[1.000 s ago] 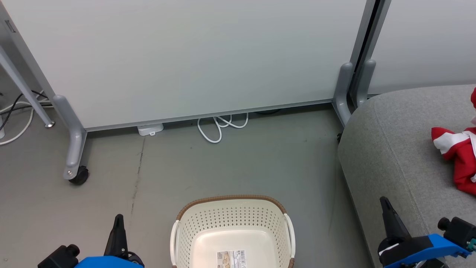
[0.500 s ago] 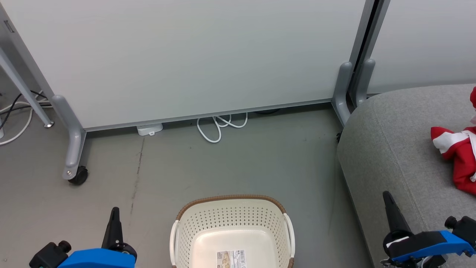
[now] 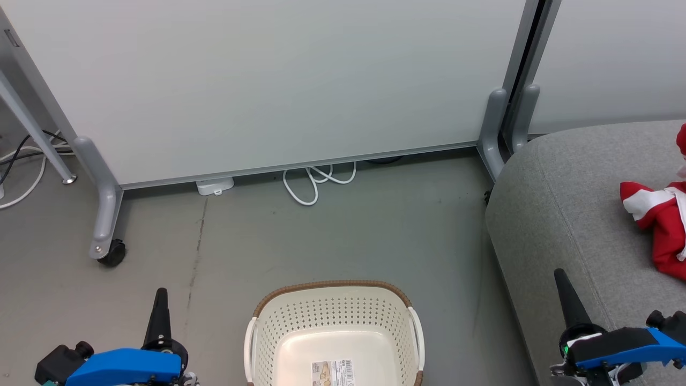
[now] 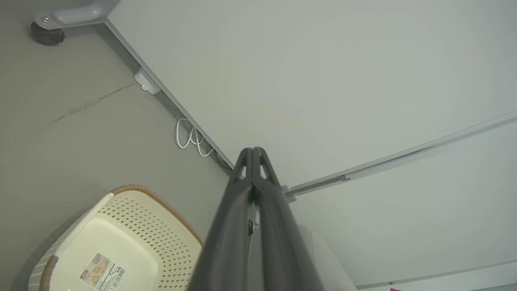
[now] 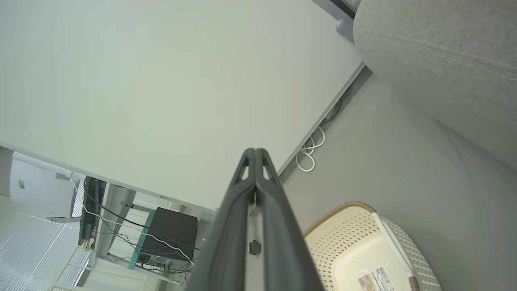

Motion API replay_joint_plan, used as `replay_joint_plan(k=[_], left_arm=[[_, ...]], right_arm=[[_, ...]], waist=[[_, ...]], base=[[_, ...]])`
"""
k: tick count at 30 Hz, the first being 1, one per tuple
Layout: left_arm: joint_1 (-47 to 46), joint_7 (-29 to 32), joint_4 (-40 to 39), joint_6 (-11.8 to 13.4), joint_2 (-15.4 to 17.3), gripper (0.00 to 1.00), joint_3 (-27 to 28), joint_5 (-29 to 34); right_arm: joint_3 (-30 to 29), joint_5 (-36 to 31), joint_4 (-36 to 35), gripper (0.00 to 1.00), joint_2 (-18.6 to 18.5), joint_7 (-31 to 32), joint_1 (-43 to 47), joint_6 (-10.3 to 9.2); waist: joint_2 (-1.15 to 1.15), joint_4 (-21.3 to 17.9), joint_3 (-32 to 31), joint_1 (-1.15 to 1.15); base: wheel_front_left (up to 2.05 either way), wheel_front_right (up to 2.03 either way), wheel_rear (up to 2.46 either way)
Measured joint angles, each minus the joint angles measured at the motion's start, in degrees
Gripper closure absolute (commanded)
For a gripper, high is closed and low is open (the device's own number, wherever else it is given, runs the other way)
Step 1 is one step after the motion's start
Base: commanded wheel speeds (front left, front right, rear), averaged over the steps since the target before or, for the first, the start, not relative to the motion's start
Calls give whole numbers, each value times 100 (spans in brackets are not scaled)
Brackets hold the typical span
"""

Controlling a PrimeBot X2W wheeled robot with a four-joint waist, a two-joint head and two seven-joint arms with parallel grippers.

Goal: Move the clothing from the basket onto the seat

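clothing (image 3: 662, 225): red-and-white, lay crumpled on the grey sofa (image 3: 563, 203); likely soft, light, limp, best pinched at a raised fold | basket (image 3: 332, 313): on the floor (image 3: 321, 236), only its barcode label (image 3: 333, 372) inside | left claw (image 3: 161, 294), right claw (image 3: 560, 274): fingers pressed together, holding nothing

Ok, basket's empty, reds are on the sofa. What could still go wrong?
The clothing runs off the head view's right edge, so whether all of it rests on the seat cannot be confirmed. The shut right pincer sits close by the seat's side and might drag on the fabric if swung. Driving forward could snag the white cable looped on the floor.
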Motion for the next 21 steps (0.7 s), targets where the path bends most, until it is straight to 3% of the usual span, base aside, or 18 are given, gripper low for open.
replay_joint_plan(k=[21], left_arm=[[-168, 304, -137, 0, -3, 100, 142, -1071]], right_arm=[[-52, 1161, -40, 100, -2, 168, -119, 0]], waist=[[0, -19, 9, 0]], base=[[0, 0, 0]])
